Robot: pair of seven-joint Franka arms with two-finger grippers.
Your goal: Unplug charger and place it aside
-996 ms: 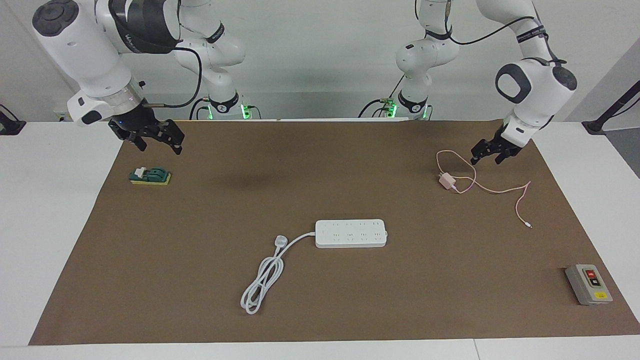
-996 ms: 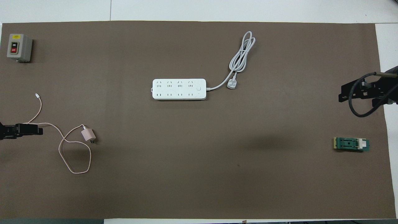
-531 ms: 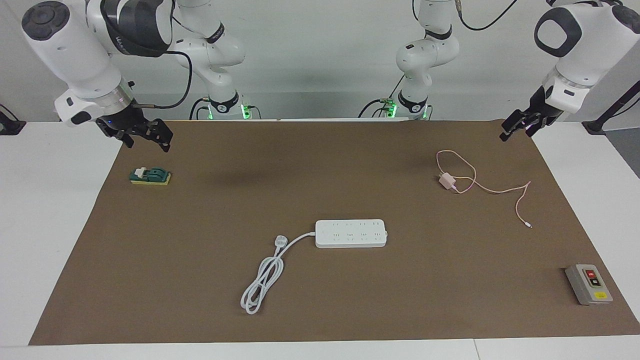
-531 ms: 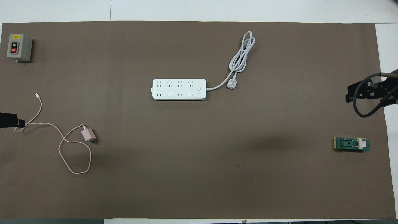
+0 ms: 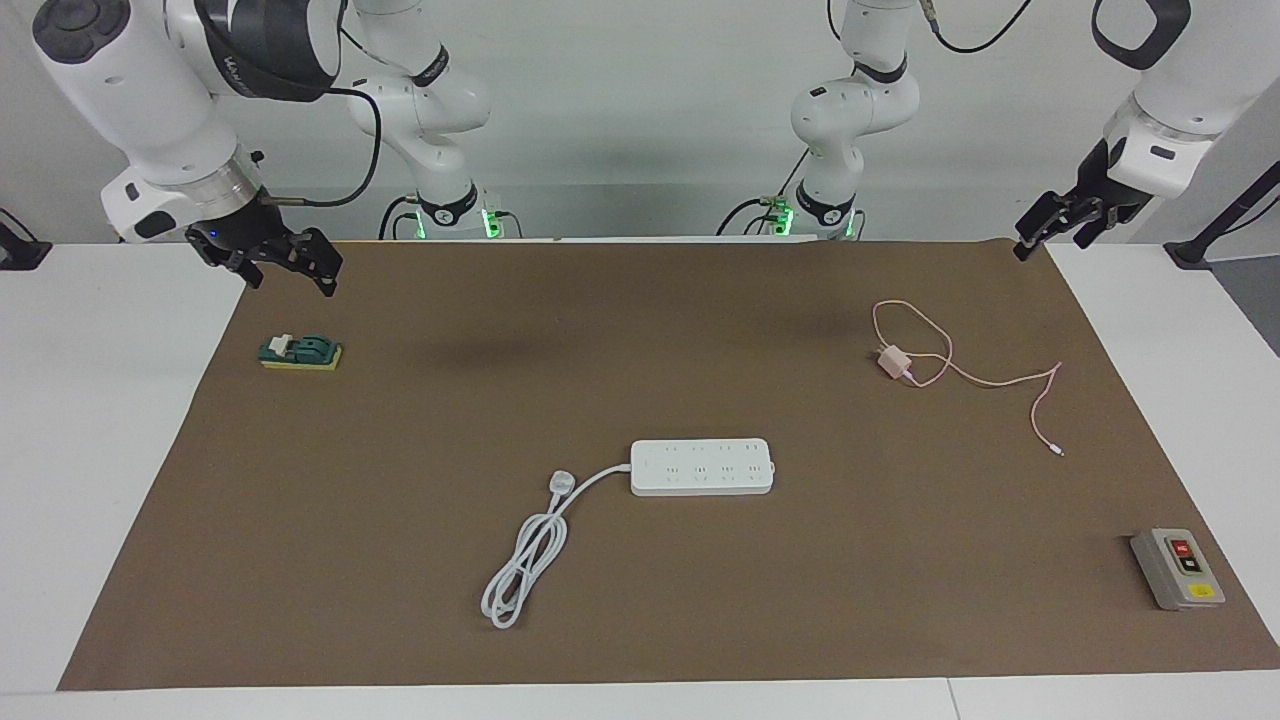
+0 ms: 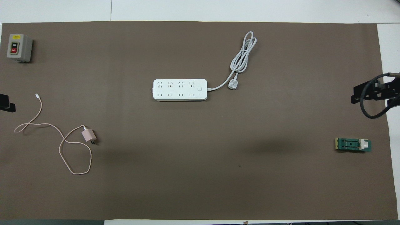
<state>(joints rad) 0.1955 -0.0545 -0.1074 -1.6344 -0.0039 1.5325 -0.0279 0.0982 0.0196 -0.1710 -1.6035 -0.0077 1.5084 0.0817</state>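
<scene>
Left claw [image 5: 1055, 225] hung empty, fingers apart, over the table's [image 5: 640, 620] edge; right claw [image 5: 285, 262] likewise. Charger [image 5: 891, 361] lay unplugged, well apart from the power strip [image 5: 702, 467].

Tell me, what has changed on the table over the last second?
The left gripper rose from beside the charger and withdrew to the mat's corner. The right gripper also drew back slightly. The charger, power strip, switch box and green block haven't moved.
</scene>
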